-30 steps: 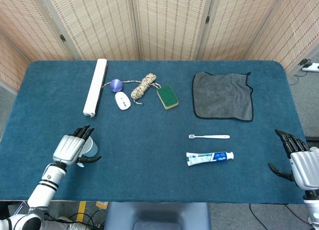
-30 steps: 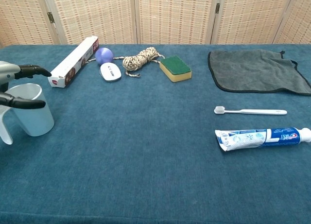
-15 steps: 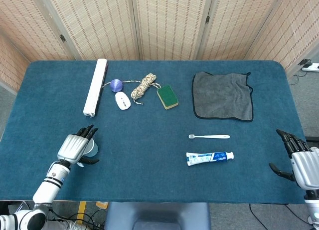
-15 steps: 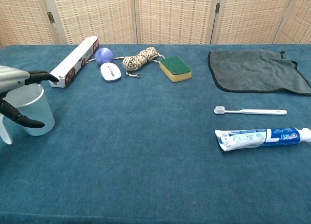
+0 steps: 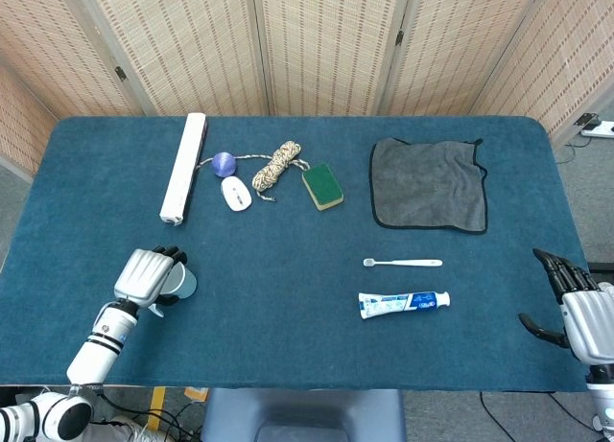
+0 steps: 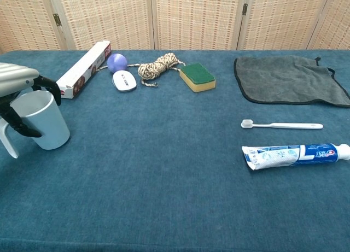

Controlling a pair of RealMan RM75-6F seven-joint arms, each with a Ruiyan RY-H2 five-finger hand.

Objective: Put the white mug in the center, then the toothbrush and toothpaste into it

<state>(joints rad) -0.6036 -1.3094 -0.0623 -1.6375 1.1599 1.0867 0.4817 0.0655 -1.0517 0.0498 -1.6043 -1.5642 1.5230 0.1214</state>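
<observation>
Mug: white mug (image 6: 44, 121) at about 8 o'clock on the blue surface (image 5: 288, 298), upright, handle toward the near-left edge in the chest view.
Left hand: left hand (image 5: 149, 276) wrapped over the mug's rim and far wall, fingers curled round it; judged grasping the mug, base apparently on or just above the cloth.
Right hand: right hand (image 5: 576, 313) at 4 o'clock by the surface edge, fingers spread, holding nothing.
Toothbrush: toothbrush (image 5: 403, 263) lying flat at about 4 o'clock from the middle, head pointing to 9 o'clock.
Toothpaste: toothpaste (image 5: 404, 303) just nearward of the toothbrush, parallel to it, not touching.
Bystanders: long box (image 5: 183, 167), purple ball (image 5: 224, 163), computer mouse (image 5: 235, 193), rope coil (image 5: 276, 166), sponge (image 5: 322, 185) and grey cloth (image 5: 428, 184) along the 12 o'clock side.
Step in hand: first step, securing the mug for its move to the centre.
Next move: likely a lift and carry toward 3 o'clock, keeping the mug upright, set down in the bare middle well short of the toothbrush.
</observation>
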